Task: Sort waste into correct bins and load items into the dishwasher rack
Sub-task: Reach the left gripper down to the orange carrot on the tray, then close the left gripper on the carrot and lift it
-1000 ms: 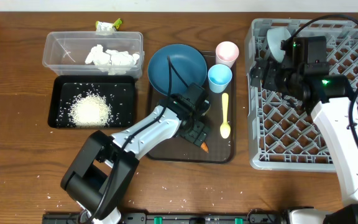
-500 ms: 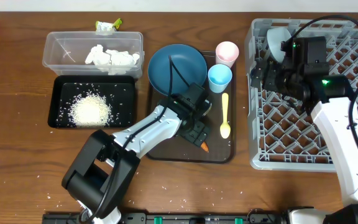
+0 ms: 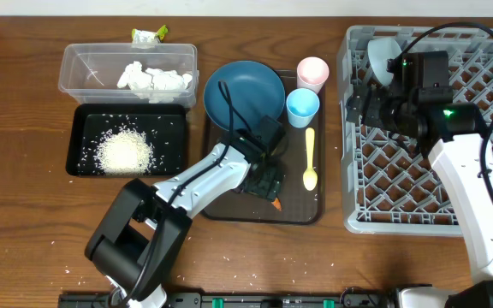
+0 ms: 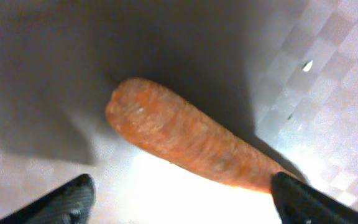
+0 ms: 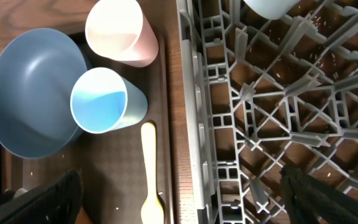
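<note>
From overhead, the left gripper (image 3: 270,184) has shifted a little from where it was half a second ago. It sits over the near-right part of the dark-brown flat serving tray (image 3: 221,205), almost covering the small orange carrot (image 3: 276,204), so only the carrot's tip shows. That suggests the grasp is about to close. Also on this tray are the dark blue round plate (image 3: 229,90) at its far end, the pink cup (image 3: 312,73) and light blue cup (image 3: 302,107) at its far-right corner, and the pale yellow spoon (image 3: 310,158) just beside the carrot. Left of the tray are the shallow black rectangular tray (image 3: 84,162) with white rice grains (image 3: 125,152) and the clear plastic rectangular tub (image 3: 84,64) with crumpled white tissues (image 3: 152,79). A green-yellow wrapper (image 3: 148,35) lies beyond the tub.

In the left wrist view, the left gripper (image 4: 191,199) is spread, one fingertip on each side of the carrot (image 4: 191,140), not yet pinching.

In the right wrist view, the right gripper (image 5: 185,199) is wide open and empty. It has barely moved, hanging over the tray-side rim of the large grey plastic pegged rack (image 5: 260,124). A small pale bowl (image 5: 272,6) already stands in the rack. The spoon may be nudged.
</note>
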Available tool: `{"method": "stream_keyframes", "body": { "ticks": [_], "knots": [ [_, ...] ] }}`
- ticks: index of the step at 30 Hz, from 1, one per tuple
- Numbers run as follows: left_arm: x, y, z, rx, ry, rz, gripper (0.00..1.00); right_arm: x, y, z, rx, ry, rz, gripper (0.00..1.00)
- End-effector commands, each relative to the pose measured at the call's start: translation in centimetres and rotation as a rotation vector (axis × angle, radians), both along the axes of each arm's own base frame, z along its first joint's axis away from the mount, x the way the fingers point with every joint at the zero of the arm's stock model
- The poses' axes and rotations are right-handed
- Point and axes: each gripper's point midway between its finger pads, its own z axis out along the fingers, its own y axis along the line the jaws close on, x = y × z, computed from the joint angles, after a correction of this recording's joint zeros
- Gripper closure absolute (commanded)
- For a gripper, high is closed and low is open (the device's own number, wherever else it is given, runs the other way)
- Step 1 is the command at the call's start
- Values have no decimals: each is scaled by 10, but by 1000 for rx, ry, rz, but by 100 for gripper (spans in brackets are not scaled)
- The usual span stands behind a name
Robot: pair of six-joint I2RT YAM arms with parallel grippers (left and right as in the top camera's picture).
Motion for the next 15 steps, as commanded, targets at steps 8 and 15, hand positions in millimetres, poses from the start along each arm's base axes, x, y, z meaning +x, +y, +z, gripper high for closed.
{"method": "stream_keyframes", "body": {
  "ticks": [8, 15],
  "knots": [
    [-15, 51, -12, 227, 34, 267, 16, -2, -5, 3, -18, -8, 0, 1],
    [4, 45, -7, 177, -10, 269, 16, -1, -5, 4, -21, -13, 5, 1]
  ]
}}
